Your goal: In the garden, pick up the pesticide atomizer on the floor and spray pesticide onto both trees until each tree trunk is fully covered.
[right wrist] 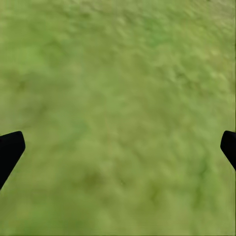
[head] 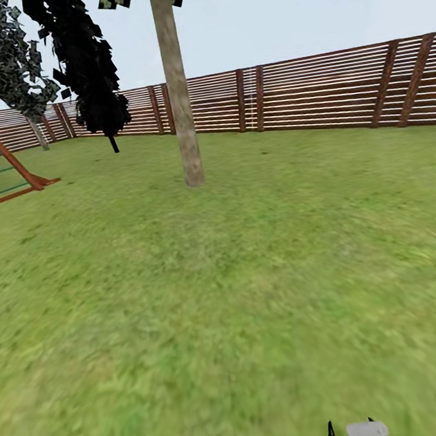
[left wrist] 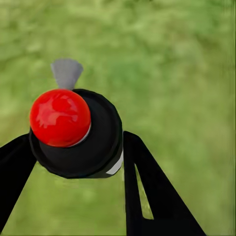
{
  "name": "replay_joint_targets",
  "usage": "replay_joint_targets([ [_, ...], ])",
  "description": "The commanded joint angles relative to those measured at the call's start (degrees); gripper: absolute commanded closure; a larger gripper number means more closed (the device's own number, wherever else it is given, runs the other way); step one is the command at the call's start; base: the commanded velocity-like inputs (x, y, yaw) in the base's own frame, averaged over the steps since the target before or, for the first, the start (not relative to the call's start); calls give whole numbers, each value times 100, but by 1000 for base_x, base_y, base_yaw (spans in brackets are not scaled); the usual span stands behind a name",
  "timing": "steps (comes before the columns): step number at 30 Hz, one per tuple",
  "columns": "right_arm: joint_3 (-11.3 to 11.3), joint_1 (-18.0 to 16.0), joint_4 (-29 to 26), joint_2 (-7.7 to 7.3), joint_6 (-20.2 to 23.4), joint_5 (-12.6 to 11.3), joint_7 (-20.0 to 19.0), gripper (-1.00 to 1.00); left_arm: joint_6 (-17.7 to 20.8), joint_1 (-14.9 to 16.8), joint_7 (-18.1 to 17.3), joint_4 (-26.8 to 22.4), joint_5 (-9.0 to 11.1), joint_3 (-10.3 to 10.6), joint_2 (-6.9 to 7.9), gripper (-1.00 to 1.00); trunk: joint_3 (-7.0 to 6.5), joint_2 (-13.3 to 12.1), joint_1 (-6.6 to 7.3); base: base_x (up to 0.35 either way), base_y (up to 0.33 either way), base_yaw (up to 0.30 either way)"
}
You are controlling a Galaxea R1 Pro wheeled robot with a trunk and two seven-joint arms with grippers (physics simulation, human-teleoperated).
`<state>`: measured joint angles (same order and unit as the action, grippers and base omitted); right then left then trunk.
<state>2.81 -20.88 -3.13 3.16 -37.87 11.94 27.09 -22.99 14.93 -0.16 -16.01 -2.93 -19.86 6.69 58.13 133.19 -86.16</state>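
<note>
The pickup looks done: the left gripper is clamped around the black pesticide atomizer with its red round cap. Spraying remains; the upright pale grey-brown tree trunk stands well ahead, upper centre, unmarked. The right gripper hangs wide and empty over grass.

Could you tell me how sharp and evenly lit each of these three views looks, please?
Head view: flat daylight, upright tree trunk and fence fairly crisp, the near lawn smeared. Left wrist view: atomizer sharp between the left gripper fingers, a small highlight on its red cap, grass behind blurred. Right wrist view: right gripper fingertips at the edges, grass soft throughout.
</note>
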Motion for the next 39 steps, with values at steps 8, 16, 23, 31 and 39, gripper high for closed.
replay_joint_targets([
  [8,27,-4,6,1,8,37,63,-100,-21,2,-1,5,-23,-27,-4,100,5,2,-2,339,0,0],
  [16,24,-4,2,1,8,37,67,-100,-21,4,0,10,-23,-27,-7,100,5,2,-2,339,0,0],
  [23,25,-4,4,1,8,37,69,-100,-21,5,-1,5,-23,-27,-8,100,5,2,-2,339,0,0],
  [31,26,-4,0,1,8,37,69,-100,-21,4,-1,7,-23,-27,-4,100,5,2,-2,339,0,0],
  [39,27,-4,2,1,8,37,69,-100,-21,4,0,3,-23,-27,-3,100,5,2,-2,339,0,0],
])
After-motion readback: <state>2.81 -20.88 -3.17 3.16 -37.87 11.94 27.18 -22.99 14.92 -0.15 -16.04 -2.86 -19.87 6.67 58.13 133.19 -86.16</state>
